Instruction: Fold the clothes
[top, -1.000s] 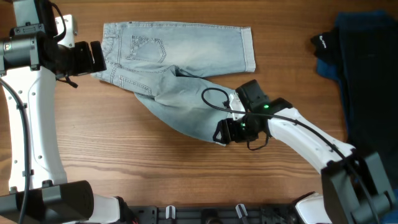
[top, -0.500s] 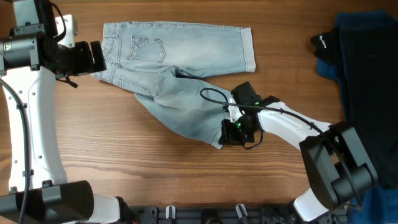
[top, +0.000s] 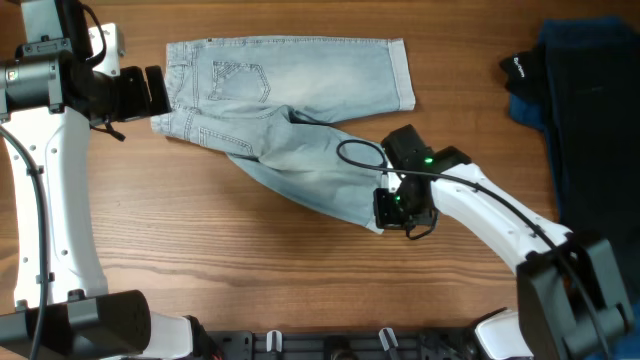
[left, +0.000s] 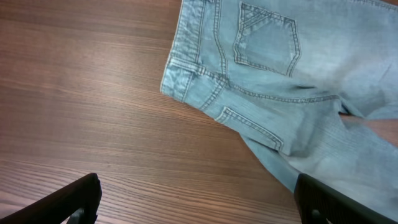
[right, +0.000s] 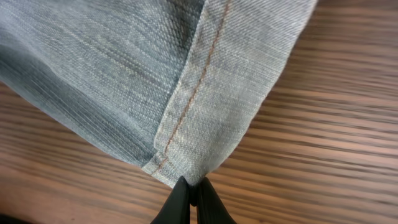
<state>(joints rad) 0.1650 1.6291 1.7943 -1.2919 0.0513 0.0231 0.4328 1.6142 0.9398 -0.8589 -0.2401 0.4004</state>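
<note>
Light blue faded denim shorts (top: 300, 88) lie spread on the brown wooden table (top: 200, 260), back pockets up, in its far middle part. One leg lies flat along the far side with its cuffed hem to the right. The other leg slants down toward the near right, rumpled where the two meet. The right gripper (top: 385, 210) has its black fingers pressed together on the corner of that slanted leg's stitched hem (right: 205, 106), low at the wood. The waistband (left: 186, 68) is at the left, just beside the left gripper (top: 158, 92), whose jaws stand wide apart and hold nothing. A black garment with a small white logo (top: 520, 75) and a dark blue cloth (top: 590, 130) lie at the right edge, well apart from the shorts.
</note>
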